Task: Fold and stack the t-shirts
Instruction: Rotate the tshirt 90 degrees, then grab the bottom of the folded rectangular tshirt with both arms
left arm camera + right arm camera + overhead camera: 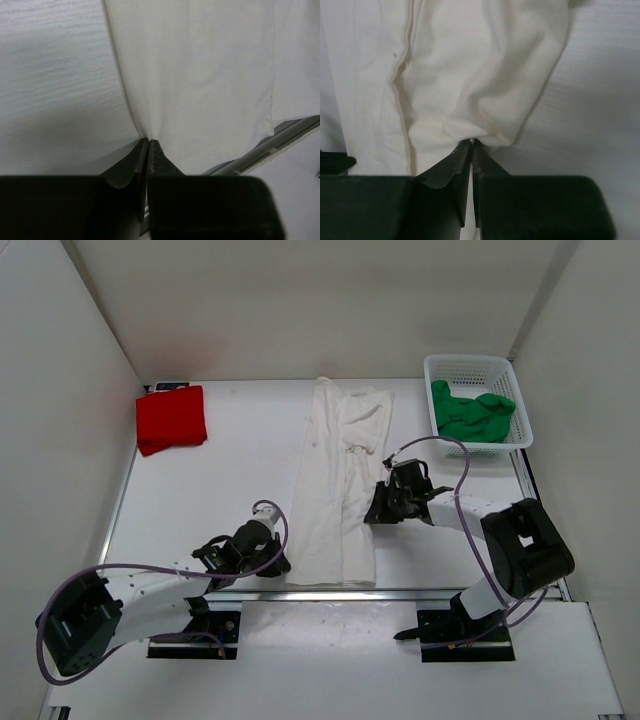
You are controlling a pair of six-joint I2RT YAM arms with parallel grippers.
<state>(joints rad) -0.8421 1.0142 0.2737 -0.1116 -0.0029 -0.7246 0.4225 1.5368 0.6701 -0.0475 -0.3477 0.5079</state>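
Note:
A white t-shirt (338, 480) lies as a long narrow folded strip down the middle of the table. My left gripper (276, 564) is shut on its near left edge; in the left wrist view the gripper (149, 141) pinches the cloth (200, 75). My right gripper (377, 512) is shut on the strip's right edge about halfway up; in the right wrist view the gripper (472, 142) holds a bunched fold of the shirt (470, 70). A folded red t-shirt (171, 418) lies at the far left. A green t-shirt (472, 414) sits crumpled in the basket.
A white plastic basket (478, 368) stands at the far right corner. The table's metal front rail (300, 592) runs just below the shirt's near end and also shows in the left wrist view (280, 140). White walls enclose the table.

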